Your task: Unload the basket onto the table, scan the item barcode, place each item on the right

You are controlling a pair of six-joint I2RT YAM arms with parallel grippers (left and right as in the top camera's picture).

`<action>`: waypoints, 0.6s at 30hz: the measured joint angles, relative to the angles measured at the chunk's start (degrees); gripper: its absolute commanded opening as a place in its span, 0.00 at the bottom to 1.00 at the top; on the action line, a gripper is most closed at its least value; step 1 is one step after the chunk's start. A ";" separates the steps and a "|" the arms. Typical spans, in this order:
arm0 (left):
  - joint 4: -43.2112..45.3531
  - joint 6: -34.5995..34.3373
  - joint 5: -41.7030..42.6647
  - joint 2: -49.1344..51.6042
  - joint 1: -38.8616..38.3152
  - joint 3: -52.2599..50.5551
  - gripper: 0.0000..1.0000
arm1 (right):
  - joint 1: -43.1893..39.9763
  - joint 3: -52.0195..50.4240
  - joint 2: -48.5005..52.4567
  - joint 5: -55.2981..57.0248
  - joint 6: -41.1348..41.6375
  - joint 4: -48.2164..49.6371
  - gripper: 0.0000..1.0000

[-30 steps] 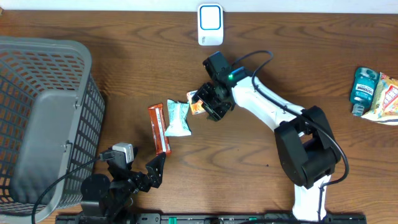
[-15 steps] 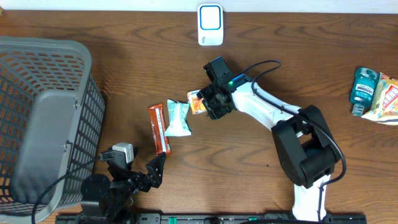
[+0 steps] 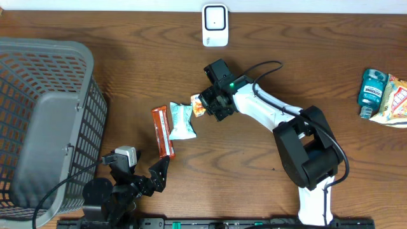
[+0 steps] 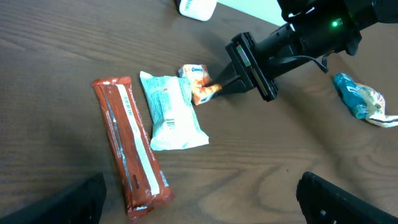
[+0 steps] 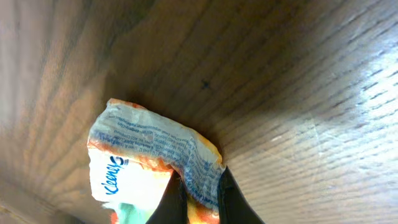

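A small orange and white Kleenex tissue pack [image 3: 198, 105] lies on the wooden table, just right of two other packets. My right gripper [image 3: 207, 107] is shut on its edge; the wrist view shows both black fingers pinching the crinkled wrapper [image 5: 155, 155] of the pack, with the gripper [image 5: 199, 190] at the frame's bottom. The left wrist view shows the same pinch on the pack [image 4: 198, 81]. A white scanner [image 3: 215, 25] stands at the table's far edge. My left gripper [image 4: 202, 205] rests open near the front edge, holding nothing.
A red-brown bar [image 3: 163, 131] and a teal and white packet [image 3: 181, 121] lie side by side left of the tissue pack. A grey mesh basket [image 3: 44, 121] fills the left side. A teal bottle [image 3: 372, 89] and another wrapper [image 3: 395, 98] sit far right.
The right gripper's jaws have shut on the tissue pack's edge. The arm has shifted slightly left toward the pack. The left arm has not moved.
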 measured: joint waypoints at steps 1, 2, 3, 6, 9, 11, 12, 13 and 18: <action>0.00 0.02 0.00 0.00 0.00 0.00 0.98 | -0.33 0.07 0.02 -0.98 -1.29 -0.74 0.01; 0.00 0.00 0.00 0.00 0.00 0.00 0.98 | -0.83 0.17 0.02 -2.36 -2.47 -1.88 0.01; 0.00 0.00 0.00 0.00 0.00 0.00 0.98 | -1.66 0.22 0.04 -4.55 -4.22 -3.50 0.01; 0.00 0.00 0.00 0.00 0.00 0.00 0.98 | -4.87 0.07 0.26 -12.09 -10.58 -8.04 0.01; 0.00 0.00 0.00 0.00 0.00 0.00 0.98 | -9.31 -0.50 1.38 -21.66 -20.26 -11.69 0.01; 0.00 0.00 0.00 0.00 0.00 0.00 0.98 | -12.20 -1.01 2.34 -27.93 -28.09 -15.56 0.02; 0.00 0.02 0.00 0.00 0.00 0.00 0.98 | -13.31 -1.27 2.71 -30.75 -31.32 -17.29 0.02; 0.00 0.00 0.00 0.00 0.00 0.00 0.98 | -14.32 -1.60 2.93 -33.40 -35.54 -20.52 0.02; -0.02 0.02 0.00 0.00 0.00 0.00 0.98 | -15.96 -1.92 2.95 -41.16 -52.61 -35.32 0.01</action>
